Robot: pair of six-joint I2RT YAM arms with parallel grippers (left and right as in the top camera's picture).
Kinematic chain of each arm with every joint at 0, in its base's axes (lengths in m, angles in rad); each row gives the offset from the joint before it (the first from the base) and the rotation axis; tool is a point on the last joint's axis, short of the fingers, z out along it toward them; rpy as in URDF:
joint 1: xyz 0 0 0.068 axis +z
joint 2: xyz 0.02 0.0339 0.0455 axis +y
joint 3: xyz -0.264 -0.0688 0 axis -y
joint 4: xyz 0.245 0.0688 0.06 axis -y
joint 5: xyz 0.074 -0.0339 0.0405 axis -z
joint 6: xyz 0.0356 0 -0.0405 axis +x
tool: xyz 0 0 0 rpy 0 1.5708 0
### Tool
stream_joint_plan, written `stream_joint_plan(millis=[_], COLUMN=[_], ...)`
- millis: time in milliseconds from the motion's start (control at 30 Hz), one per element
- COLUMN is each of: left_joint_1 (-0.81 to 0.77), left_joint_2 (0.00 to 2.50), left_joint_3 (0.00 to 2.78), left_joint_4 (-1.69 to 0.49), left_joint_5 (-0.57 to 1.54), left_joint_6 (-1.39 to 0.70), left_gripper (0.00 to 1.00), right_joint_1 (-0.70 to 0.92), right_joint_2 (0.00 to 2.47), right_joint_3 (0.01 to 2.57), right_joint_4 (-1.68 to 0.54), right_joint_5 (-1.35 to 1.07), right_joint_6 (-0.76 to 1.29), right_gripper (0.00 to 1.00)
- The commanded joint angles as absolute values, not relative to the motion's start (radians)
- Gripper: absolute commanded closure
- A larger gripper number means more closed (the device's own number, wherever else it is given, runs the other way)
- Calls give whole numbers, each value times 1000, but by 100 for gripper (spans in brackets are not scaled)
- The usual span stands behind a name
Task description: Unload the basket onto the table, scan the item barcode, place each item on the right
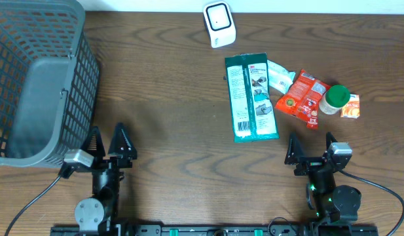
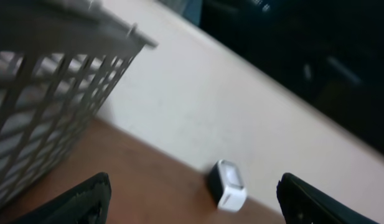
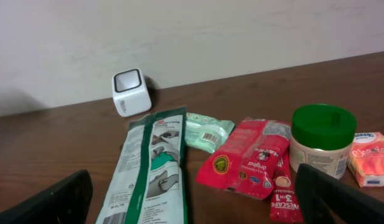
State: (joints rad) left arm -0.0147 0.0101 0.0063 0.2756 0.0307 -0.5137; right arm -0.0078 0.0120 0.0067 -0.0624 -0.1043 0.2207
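A white cube scanner (image 1: 219, 23) with a dark window stands at the table's far edge. It also shows in both wrist views, scanner (image 2: 229, 193) and scanner (image 3: 131, 92). A long green-and-white packet (image 1: 251, 97) lies flat in the middle right, printed side up. It reaches toward my right gripper as the packet (image 3: 151, 168). My left gripper (image 1: 110, 139) moves open and empty at the near left. My right gripper (image 1: 311, 144) is open and empty at the near right, short of the items. Each gripper shows empty in its wrist view, the left gripper (image 2: 193, 193) and the right gripper (image 3: 192, 190).
A red sachet pack (image 1: 304, 98), a green-lidded jar (image 1: 334, 98), a small orange box (image 1: 350, 106) and a pale mint packet (image 1: 279, 75) lie right of the long packet. A grey mesh basket (image 1: 38, 78) fills the far left corner.
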Motion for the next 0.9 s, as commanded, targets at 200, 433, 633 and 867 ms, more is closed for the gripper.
stream_joint_plan(millis=[200, 433, 633, 867], left_joint_1=[-10, -10, -10, -10], left_joint_2=[2, 2, 2, 4], left_joint_3=[4, 4, 4, 4], left_joint_4=[30, -70, -69, -69], left_joint_5=[36, 34, 33, 34], left_joint_6=[-274, -115, -98, -98], left_gripper=[14, 14, 14, 14], right_joint_1=[1, 1, 1, 1], right_joint_2=[6, 6, 6, 6], right_joint_3=[5, 5, 5, 5], right_joint_4=[-65, -65, -65, -65], right_joint_5=[-102, -103, -102, -102], right_joint_6=[231, 231, 231, 231], right_gripper=[1, 1, 1, 1])
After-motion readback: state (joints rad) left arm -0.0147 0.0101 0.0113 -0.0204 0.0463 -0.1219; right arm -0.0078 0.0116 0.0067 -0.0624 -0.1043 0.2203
